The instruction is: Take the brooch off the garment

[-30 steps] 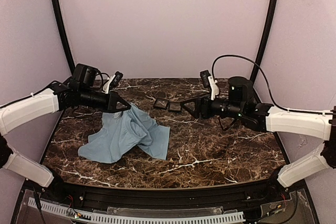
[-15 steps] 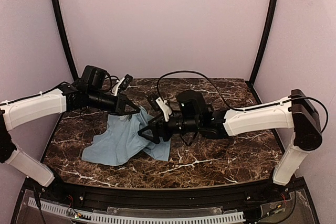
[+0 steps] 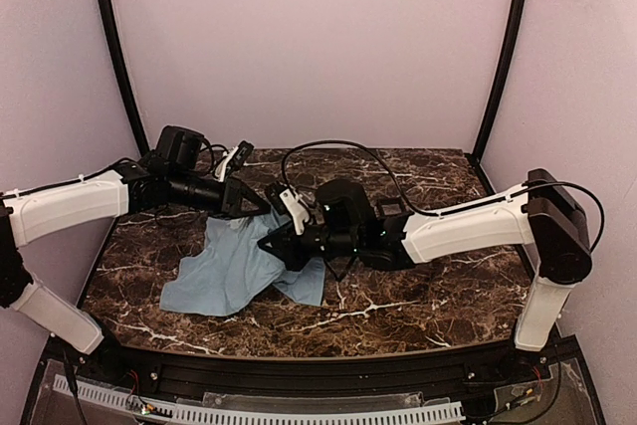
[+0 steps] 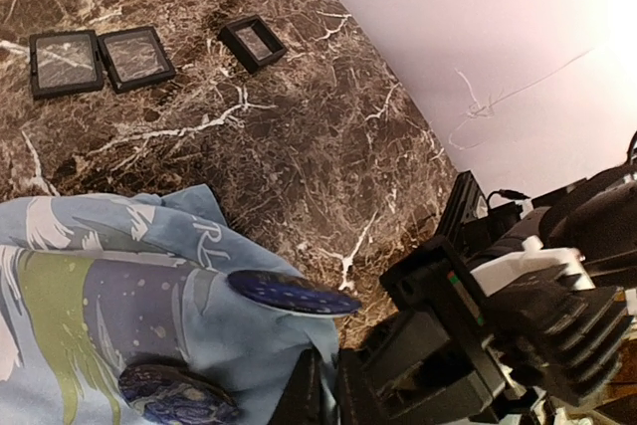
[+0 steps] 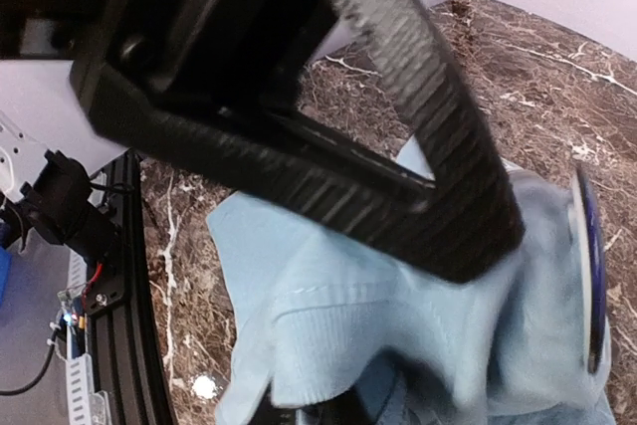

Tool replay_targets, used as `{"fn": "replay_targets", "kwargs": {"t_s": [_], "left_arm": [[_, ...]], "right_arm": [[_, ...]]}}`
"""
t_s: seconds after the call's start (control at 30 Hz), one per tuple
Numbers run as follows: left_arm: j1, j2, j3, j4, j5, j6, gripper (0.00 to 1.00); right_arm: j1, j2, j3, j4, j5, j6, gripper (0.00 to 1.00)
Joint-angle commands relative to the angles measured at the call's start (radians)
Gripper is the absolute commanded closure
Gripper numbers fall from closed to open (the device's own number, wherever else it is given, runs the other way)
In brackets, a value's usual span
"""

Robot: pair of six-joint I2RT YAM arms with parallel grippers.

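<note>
I see three small black trays (image 4: 136, 55) on the marble table (image 4: 328, 136), showing only grey floors. The brooch (image 4: 294, 294) stands edge-on on the light-blue shirt (image 3: 224, 271), just beside my right claw (image 3: 271, 244), whose spread I cannot tell. My left claw (image 3: 251, 210) pinches a shirt fold.

**Two arms, nose to nose**

Left arm (image 3: 70, 208) reaches in from its side, forearm sloping down, left jaws pinched nearly together. Right arm (image 3: 458, 231) stretches far across toward it. The right jaws sit just beside the left ones, their gap unclear.
</note>
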State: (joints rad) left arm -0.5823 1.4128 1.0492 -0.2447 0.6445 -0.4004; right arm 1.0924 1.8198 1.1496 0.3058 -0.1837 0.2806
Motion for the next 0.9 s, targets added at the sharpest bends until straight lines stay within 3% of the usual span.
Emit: {"fn": "replay_targets", "kwargs": {"t_s": [0.0, 0.07, 0.13, 0.27, 0.43, 0.5, 0.6, 0.67, 0.73, 0.87], "left_arm": [[-0.008, -0.037, -0.025, 0.018, 0.008, -0.006, 0.70], [-0.008, -0.062, -0.033, 0.002, -0.034, 0.002, 0.46], [-0.008, -0.090, -0.050, -0.002, -0.089, 0.005, 0.36], [-0.006, -0.132, -0.099, 0.040, -0.176, -0.018, 0.23], [-0.005, -0.103, -0.138, 0.090, -0.183, -0.045, 0.19], [-0.005, -0.083, -0.145, 0.113, -0.168, -0.057, 0.18], [-0.005, -0.059, -0.147, 0.119, -0.156, -0.060, 0.17], [-0.005, -0.056, -0.146, 0.100, -0.174, -0.051, 0.15], [-0.004, -0.051, -0.141, 0.067, -0.201, -0.039, 0.15], [-0.007, -0.042, -0.139, 0.002, -0.279, -0.029, 0.14]], "right_arm": [[0.008, -0.036, -0.027, 0.060, 0.024, 0.017, 1.00], [0.009, -0.068, -0.067, 0.028, 0.028, 0.027, 1.00], [0.010, -0.111, -0.129, -0.012, 0.024, 0.042, 1.00], [0.018, -0.223, -0.274, -0.121, -0.016, 0.089, 1.00], [0.068, -0.310, -0.382, -0.265, -0.023, 0.152, 0.99], [0.074, -0.335, -0.396, -0.313, -0.018, 0.180, 0.80], [0.073, -0.400, -0.369, -0.398, 0.080, 0.178, 0.43], [0.070, -0.439, -0.342, -0.447, 0.169, 0.162, 0.26], [0.048, -0.459, -0.308, -0.476, 0.230, 0.155, 0.18], [-0.019, -0.427, -0.253, -0.516, 0.229, 0.146, 0.21]]}}
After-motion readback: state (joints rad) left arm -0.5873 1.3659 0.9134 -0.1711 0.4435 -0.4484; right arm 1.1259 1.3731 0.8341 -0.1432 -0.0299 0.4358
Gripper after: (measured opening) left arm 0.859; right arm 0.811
